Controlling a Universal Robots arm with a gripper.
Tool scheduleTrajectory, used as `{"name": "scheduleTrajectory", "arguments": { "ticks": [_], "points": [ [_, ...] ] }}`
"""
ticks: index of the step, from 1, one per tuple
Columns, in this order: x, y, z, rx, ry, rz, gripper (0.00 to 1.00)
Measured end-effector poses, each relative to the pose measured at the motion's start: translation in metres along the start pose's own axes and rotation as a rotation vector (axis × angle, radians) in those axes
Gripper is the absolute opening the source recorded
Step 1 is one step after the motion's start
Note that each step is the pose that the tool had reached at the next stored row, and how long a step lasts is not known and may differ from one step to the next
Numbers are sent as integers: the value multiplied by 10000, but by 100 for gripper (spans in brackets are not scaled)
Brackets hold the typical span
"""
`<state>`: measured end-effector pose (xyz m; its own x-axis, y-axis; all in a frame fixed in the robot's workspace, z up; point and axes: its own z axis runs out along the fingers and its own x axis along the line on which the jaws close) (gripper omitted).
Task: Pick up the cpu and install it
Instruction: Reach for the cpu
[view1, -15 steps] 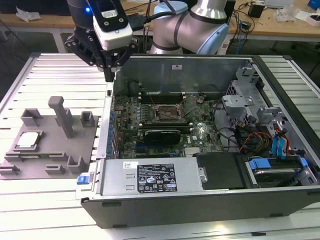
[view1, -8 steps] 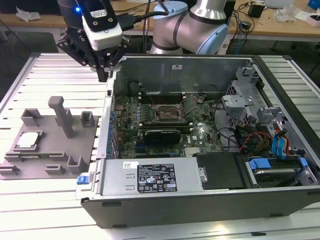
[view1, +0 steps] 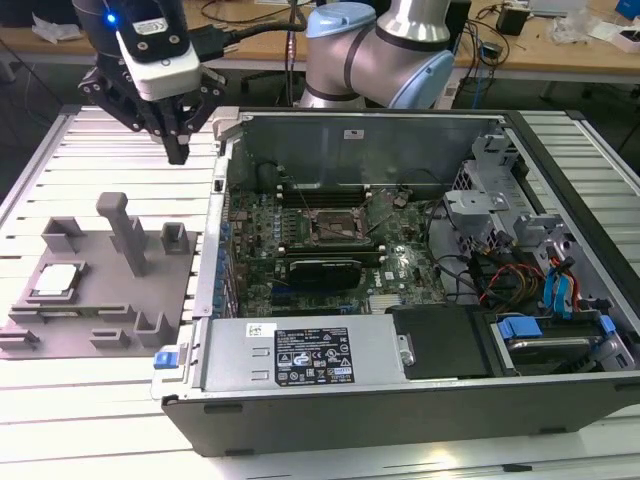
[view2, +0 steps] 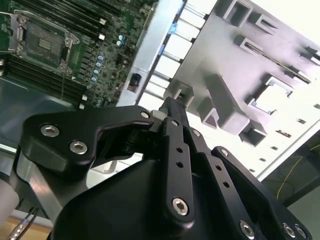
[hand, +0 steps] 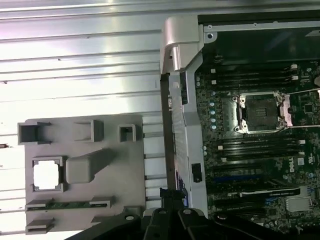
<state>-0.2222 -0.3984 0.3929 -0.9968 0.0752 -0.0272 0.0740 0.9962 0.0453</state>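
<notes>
Cpu (view1: 55, 280) lies flat in a square pocket of the grey fixture plate (view1: 110, 305), well below the gripper (view1: 179, 152) & off toward the exterior view's left of it, well apart, nothing touching it. Same chip shows as a bright square in the first wrist view, cpu (hand: 46, 175), & in the second wrist view, cpu (view2: 272, 99). 1 tall post (view1: 125, 235) on the plate stands nearer the gripper than the cpu does.

Gripper hangs above the slatted surface (view1: 90, 150), by the corner of the open pc case (view1: 400, 400). Its fingers are pressed together w/ nothing held.

Lower & toward the exterior view's right of the gripper, the motherboard socket (view1: 335, 228) sits inside the case. The arm (view1: 390, 50) is behind the case's far wall.
</notes>
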Motion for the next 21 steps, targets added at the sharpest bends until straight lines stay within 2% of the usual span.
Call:
{"name": "scheduleTrajectory", "arguments": {
  "ticks": [3, 6, 11, 14, 21],
  "points": [
    [94, -5, 1, -1, -2, 1, 11],
    [217, -13, 1, -1, -5, 0, 11],
    [354, -22, 4, -2, -13, 1, 11],
    [459, -30, 5, -3, -18, -2, 11],
    [625, -42, 27, -3, -32, -1, 11]
  ]
}}
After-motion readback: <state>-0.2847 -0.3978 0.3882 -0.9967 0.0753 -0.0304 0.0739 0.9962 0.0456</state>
